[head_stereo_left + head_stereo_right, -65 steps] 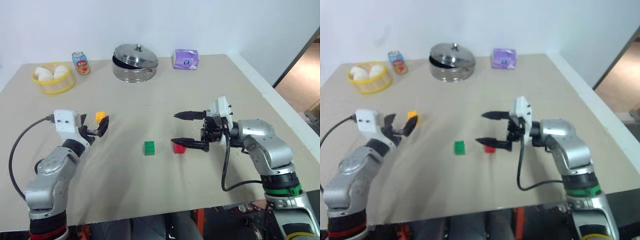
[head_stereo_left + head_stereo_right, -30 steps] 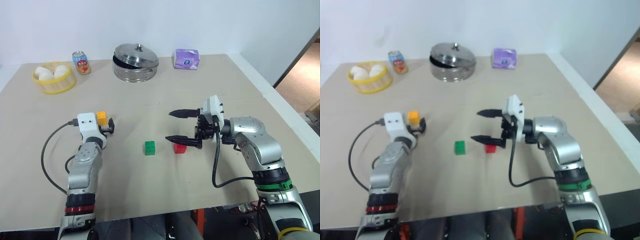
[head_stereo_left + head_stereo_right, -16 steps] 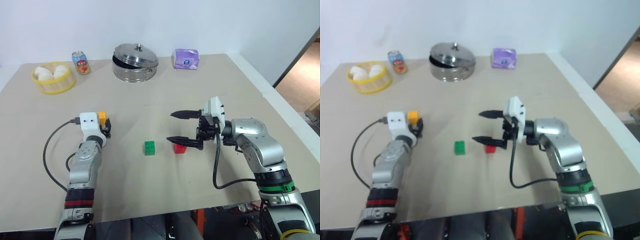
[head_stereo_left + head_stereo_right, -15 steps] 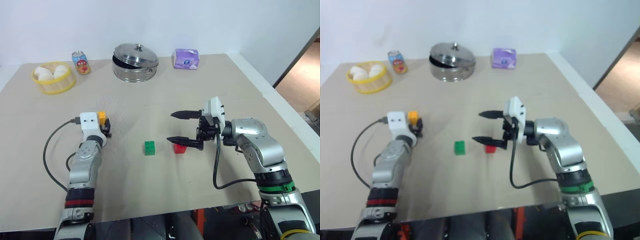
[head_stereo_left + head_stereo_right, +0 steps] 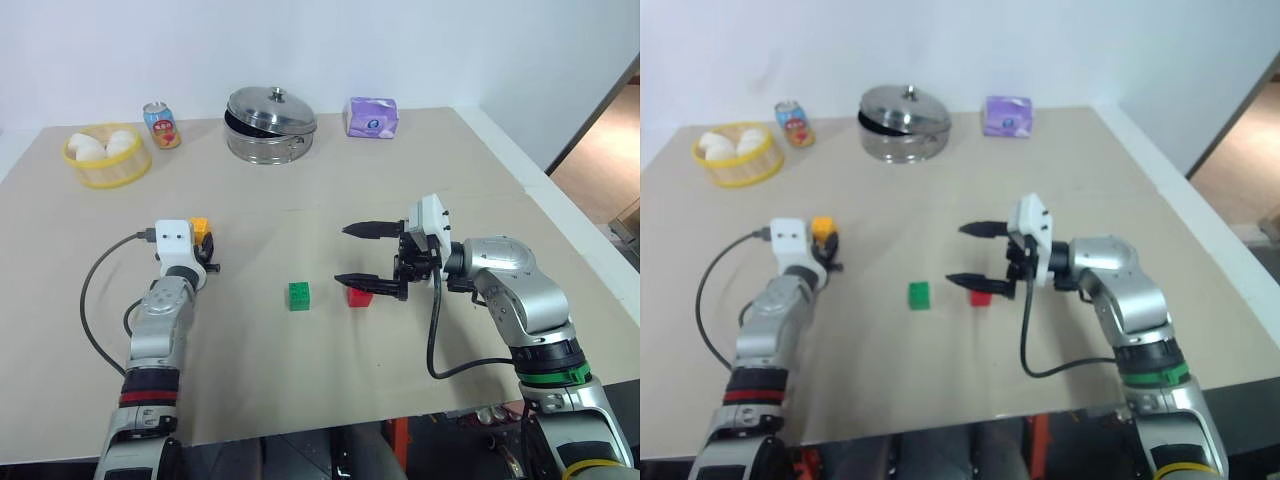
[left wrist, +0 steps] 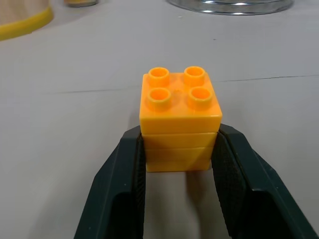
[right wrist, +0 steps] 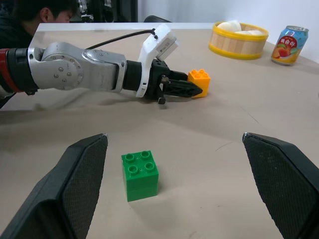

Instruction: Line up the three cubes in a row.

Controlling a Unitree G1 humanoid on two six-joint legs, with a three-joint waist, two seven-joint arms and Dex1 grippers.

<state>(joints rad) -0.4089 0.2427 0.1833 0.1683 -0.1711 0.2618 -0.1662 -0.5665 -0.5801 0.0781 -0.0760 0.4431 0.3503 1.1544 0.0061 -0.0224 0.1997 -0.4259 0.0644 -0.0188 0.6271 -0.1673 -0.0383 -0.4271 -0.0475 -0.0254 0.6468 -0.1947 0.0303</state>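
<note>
Beige tabletop point(image 5: 300, 380): left gripper point(image 6: 179, 149) clamped on yellow-orange studded plastic cube point(image 6: 179, 117) at 9 o'clock for realignment; right gripper point(image 5: 360, 256) gaping beside red studded cube point(image 5: 357, 296), green studded cube point(image 5: 299, 295) central.

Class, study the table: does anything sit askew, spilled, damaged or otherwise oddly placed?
One thing: the lid of the steel pot sits tilted and shifted toward the tissue pack, leaving a dark gap on the soda can side. Nothing looks spilled or broken.

Left tool point(image 6: 180, 164) clamped level; right tool point(image 5: 358, 254) spread wide, pointing left.
</note>
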